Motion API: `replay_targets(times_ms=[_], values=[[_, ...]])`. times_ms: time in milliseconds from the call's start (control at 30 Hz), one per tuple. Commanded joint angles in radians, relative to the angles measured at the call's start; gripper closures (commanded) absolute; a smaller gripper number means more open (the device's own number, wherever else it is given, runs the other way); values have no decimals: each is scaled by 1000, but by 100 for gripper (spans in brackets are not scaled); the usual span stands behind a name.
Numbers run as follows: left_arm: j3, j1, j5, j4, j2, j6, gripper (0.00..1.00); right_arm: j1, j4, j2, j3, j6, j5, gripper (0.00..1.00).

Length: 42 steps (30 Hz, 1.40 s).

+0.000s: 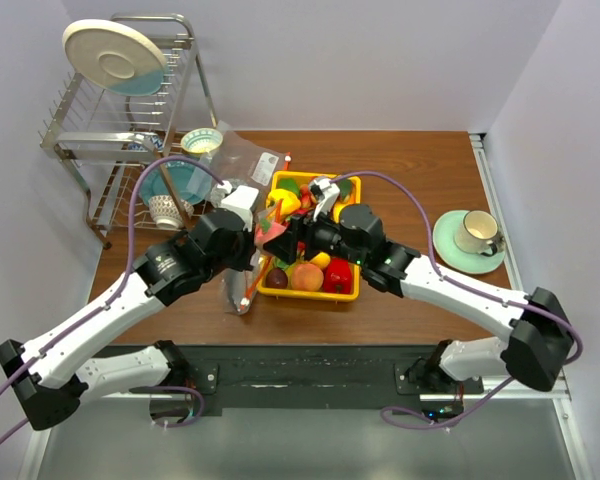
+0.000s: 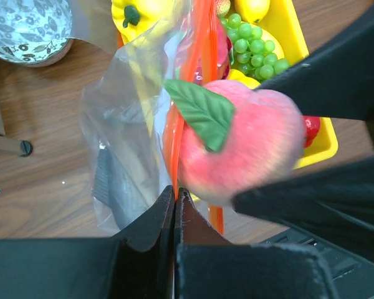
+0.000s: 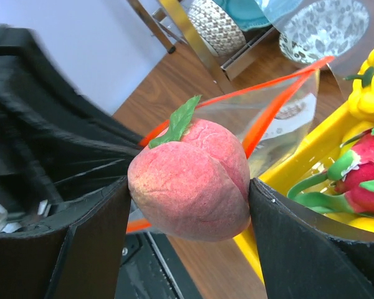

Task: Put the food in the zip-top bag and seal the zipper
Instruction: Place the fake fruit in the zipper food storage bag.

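My left gripper is shut on the orange-red zipper and holds the crinkled clear zip-top bag up by its mouth, left of the yellow tray. My right gripper is shut on a pink peach with a green leaf, and holds it at the bag's open mouth, right against the zipper. In the top view both grippers meet at the tray's left edge, the left beside the right. Grapes, a yellow pepper and a dragon fruit lie in the tray.
A wire dish rack with a plate and bowls stands at the back left. A flatter clear bag with a white label lies behind the tray. A cup on a green saucer sits at the right.
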Motion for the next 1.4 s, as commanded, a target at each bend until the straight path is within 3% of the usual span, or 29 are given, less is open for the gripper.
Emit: replay_targets(times_ms=[0,133,300,700,867,1100,1367], values=[[36,0,1,24,-41,-18,100,0,72,54,26,34,-14,42],[50,-2,-13,16,-50,-12,100,1,-6,96,44,44,37,42],[21,-2,-2,59,-41,-1,100,4,52,142,43,104,-18,42],[-21,-2,-4,88,-38,-7,100,12,383,142,-61,319,-111,42],[8,0,-7,73,-52,-3,100,15,406,134,-100,268,-141,42],[39,0,123,111,-63,8,100,103,316,134,-55,69,-72,40],[100,0,121,82,-58,-15,100,112,337,188,-86,49,4,39]])
